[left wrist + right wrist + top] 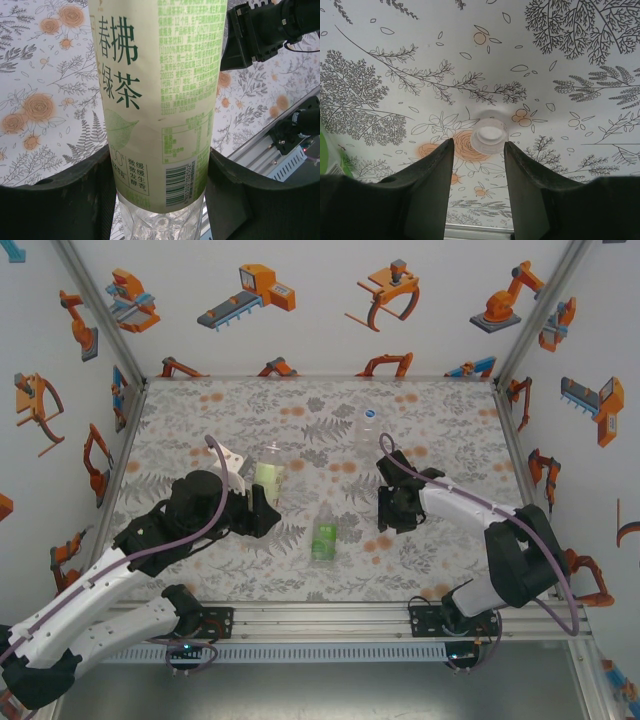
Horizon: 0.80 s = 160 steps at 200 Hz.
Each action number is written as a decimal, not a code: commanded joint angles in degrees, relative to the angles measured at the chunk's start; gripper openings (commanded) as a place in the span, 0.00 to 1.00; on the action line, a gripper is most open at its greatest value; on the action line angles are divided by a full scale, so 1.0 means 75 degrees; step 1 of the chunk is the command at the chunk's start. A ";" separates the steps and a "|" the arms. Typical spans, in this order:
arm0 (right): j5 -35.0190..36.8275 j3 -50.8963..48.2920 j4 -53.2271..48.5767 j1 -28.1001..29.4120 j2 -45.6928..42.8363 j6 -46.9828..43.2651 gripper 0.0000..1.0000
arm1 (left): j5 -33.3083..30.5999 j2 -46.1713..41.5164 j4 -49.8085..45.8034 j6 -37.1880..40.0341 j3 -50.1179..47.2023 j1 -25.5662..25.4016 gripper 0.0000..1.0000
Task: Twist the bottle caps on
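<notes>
My left gripper (pixel 265 505) (pixel 159 156) is shut on the bottle with the pale yellow-green label (pixel 268 476) (pixel 160 100), gripping it low on its body and holding it upright at left centre. A white cap (pixel 490 136) lies on the table, open side up, just beyond the tips of my right gripper (pixel 388 518) (pixel 478 143). That gripper is open and the cap is apart from both fingers. The bright-green-label bottle (pixel 323 537) stands upright between the arms. An unlabelled clear bottle (pixel 367 432) stands at the back with a blue cap (pixel 369 412) on top.
The flower-patterned table (pixel 450 430) is walled at the back and on both sides. A metal rail (pixel 320 617) runs along its near edge by the arm bases. The right arm's black head (pixel 260 35) hangs well apart from the held bottle.
</notes>
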 commanded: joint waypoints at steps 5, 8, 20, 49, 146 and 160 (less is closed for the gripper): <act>0.0219 -0.0108 -0.0013 0.0046 0.0085 0.0142 0.44 | 0.0070 -0.0133 0.0246 -0.0053 -0.0075 0.0064 0.04; 0.0224 -0.0105 -0.0008 0.0043 0.0084 0.0155 0.44 | 0.0078 -0.0139 0.0250 -0.0048 -0.0075 0.0064 0.04; 0.0237 -0.0120 -0.0008 0.0043 0.0079 0.0166 0.44 | 0.0060 -0.0157 0.0239 -0.0046 -0.0079 0.0075 0.04; 0.0234 -0.0140 -0.0001 0.0043 0.0113 0.0180 0.44 | 0.0061 -0.0195 0.0239 -0.0064 -0.0116 0.0087 0.04; 0.0201 -0.0230 0.0078 0.0043 0.0272 0.0235 0.44 | 0.0062 -0.0253 0.0283 -0.0117 -0.0145 0.0146 0.03; 0.0255 -0.0125 -0.0040 0.0043 0.0213 0.0210 0.44 | 0.0058 -0.0265 0.0274 -0.0114 -0.0145 0.0157 0.03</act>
